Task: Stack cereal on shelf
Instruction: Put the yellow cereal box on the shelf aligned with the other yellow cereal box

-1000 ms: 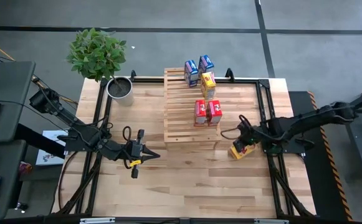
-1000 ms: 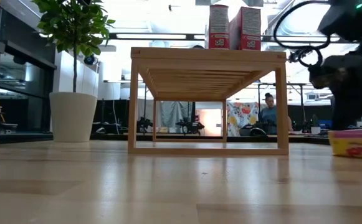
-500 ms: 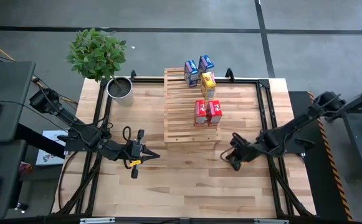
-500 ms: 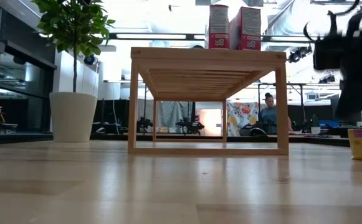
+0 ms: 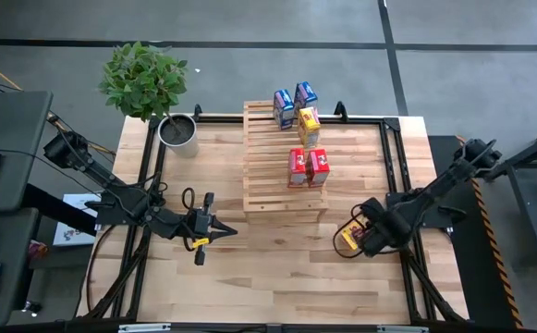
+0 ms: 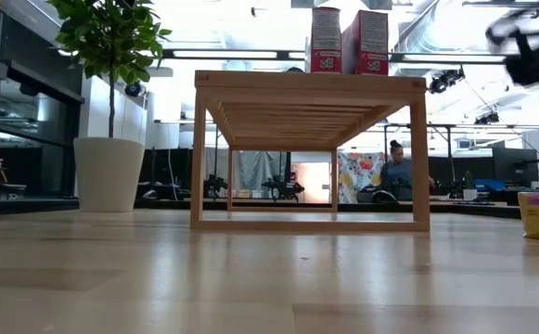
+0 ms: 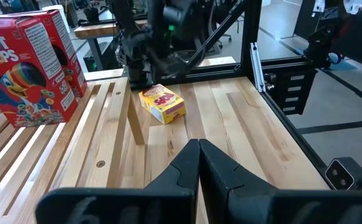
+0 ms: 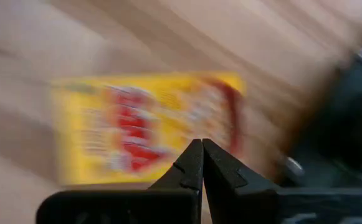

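Pale wooden planks make up your counter, with a potted plant at its far left corner. Your right hand hangs over the near right part of the counter, and its own camera shows the two fingers pressed together, holding nothing. Directly beneath that hand lies one yellow-orange cereal box, flat on the planks with its printed front up, just off the shelf's near right corner.

Farther from that hand, the shelf runs away across the middle of the counter. Two red boxes stand upright side by side on its slats, a second yellow-orange box stands beyond them, and two blue boxes stand at the far end.

Your left hand waits high over the counter, well apart from the shelf's near left corner, fingers closed to a point and empty.
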You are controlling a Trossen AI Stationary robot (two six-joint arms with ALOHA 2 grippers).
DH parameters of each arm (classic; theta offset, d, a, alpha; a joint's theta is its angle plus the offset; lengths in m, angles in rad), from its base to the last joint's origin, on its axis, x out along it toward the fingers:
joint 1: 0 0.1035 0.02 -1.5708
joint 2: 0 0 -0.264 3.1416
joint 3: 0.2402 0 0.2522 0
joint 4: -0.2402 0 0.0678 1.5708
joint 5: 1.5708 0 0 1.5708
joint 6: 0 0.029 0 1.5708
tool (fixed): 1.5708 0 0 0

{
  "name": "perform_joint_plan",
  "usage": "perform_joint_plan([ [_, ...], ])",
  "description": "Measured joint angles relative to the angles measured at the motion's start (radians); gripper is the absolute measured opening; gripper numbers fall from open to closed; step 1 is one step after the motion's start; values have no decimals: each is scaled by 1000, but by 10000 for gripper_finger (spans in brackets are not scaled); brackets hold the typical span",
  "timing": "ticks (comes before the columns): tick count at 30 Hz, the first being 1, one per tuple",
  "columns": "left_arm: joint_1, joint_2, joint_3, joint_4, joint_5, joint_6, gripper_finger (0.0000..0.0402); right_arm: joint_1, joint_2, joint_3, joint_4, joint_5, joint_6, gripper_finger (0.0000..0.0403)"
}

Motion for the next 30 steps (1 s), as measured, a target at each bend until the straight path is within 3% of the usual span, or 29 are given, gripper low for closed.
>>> perform_joint_plan([
  [5, 0, 0, 0, 0, 0, 0, 0, -19, 52, -56, -67, -36, 100, 0],
  [18, 0, 0, 0, -5, 0, 0, 0, -68, 137, -74, 18, -64, 91, 0],
  [23, 0, 0, 0, -11, 2, 0, 0, -64, 182, -75, 204, -68, 46, 0],
  [30, 0, 0, 0, -13, 11, -1, 0, -1, 185, -71, 692, -68, -113, 0],
])
